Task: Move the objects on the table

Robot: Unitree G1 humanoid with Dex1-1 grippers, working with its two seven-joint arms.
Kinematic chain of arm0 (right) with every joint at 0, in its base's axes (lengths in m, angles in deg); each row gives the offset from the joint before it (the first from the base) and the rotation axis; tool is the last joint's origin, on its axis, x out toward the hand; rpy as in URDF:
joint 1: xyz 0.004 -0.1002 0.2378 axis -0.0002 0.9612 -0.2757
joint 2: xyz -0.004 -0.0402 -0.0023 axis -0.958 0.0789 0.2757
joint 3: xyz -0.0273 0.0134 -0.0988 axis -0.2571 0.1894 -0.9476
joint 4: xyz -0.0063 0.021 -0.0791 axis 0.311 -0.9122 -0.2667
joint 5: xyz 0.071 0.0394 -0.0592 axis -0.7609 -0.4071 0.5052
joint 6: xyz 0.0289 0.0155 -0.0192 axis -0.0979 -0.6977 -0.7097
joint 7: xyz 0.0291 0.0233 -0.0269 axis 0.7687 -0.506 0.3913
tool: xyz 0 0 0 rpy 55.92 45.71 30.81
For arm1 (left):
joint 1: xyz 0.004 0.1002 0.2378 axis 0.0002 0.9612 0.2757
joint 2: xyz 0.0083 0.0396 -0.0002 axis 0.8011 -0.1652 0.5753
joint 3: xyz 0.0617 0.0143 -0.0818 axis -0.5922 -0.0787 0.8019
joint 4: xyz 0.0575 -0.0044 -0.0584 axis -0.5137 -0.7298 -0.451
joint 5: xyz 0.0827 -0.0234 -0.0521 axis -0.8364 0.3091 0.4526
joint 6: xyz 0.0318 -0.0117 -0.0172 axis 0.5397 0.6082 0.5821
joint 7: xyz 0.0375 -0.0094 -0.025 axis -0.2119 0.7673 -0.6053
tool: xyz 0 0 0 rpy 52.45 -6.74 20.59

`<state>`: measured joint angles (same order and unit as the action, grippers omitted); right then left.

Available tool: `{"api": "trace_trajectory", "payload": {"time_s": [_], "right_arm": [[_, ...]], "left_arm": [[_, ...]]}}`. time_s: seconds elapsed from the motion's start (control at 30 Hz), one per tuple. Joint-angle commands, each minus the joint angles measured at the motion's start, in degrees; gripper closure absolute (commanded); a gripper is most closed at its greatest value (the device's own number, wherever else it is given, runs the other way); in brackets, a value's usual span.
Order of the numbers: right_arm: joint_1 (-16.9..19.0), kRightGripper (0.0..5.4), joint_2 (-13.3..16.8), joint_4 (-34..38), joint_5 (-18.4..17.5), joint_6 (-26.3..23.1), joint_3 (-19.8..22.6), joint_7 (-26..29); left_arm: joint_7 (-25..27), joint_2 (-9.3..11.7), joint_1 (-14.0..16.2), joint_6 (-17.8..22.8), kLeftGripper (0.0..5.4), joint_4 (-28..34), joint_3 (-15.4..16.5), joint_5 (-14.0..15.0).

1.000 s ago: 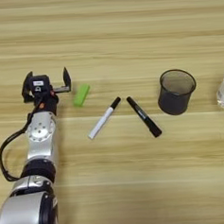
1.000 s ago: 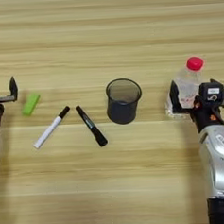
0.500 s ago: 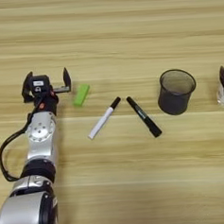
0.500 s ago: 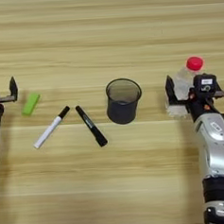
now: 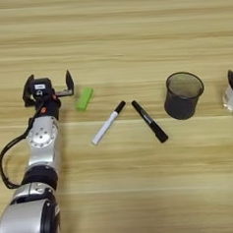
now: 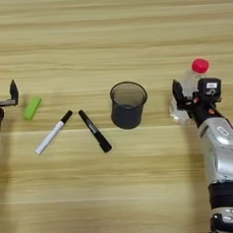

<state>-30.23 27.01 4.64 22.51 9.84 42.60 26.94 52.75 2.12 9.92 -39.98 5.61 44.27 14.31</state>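
Left eye view, left pincer (image 5: pixel 47 87) spread wide, right pincer (image 6: pixel 195 92) straddling plastic bottle (image 6: pixel 188 91), round mesh cup (image 6: pixel 128 105).

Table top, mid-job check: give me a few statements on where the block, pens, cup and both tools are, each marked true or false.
1. The green block lies just right of the open left tool. True.
2. The black marker stands inside the mesh cup. False: it lies flat on the table, left of the cup.
3. The right tool is at a clear bottle with a red cap. True.
4. The white marker lies right of the cup. False: it lies left of the black marker.
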Motion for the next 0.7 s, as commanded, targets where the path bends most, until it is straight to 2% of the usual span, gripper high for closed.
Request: {"api": "trace_trajectory", "payload": {"time_s": [0.03,0.23,0.3,0.43,0.57,0.7], "right_arm": [[0.2,2.14,0.1,5.6,-0.4,-1.4,-0.1,-0.9],[1.0,2.17,1.0,15.9,-0.2,-5.3,-0.5,-2.0],[1.2,2.17,1.2,18.9,-0.1,-6.7,-0.5,-2.3],[0.6,2.17,2.3,27.3,0.2,-10.6,-1.1,-3.1],[-3.2,2.17,3.3,32.3,-0.2,-15.1,-2.1,-3.6],[-9.6,2.17,2.9,35.1,-0.4,-19.6,-5.0,-4.2]], "left_arm": [[0.4,0.0,-0.4,-0.8,0.0,0.1,-0.3,-0.3],[3.4,-0.8,0.8,-2.2,0.0,3.3,-2.2,-0.4],[5.4,-1.3,1.3,-1.6,0.0,5.1,-2.2,1.2],[9.1,-1.8,3.5,-0.8,0.0,11.3,-4.0,1.8],[9.9,-3.0,5.5,1.0,0.0,16.9,-5.3,1.6],[10.5,-4.7,8.1,3.9,0.0,21.7,-7.7,1.1]]}}
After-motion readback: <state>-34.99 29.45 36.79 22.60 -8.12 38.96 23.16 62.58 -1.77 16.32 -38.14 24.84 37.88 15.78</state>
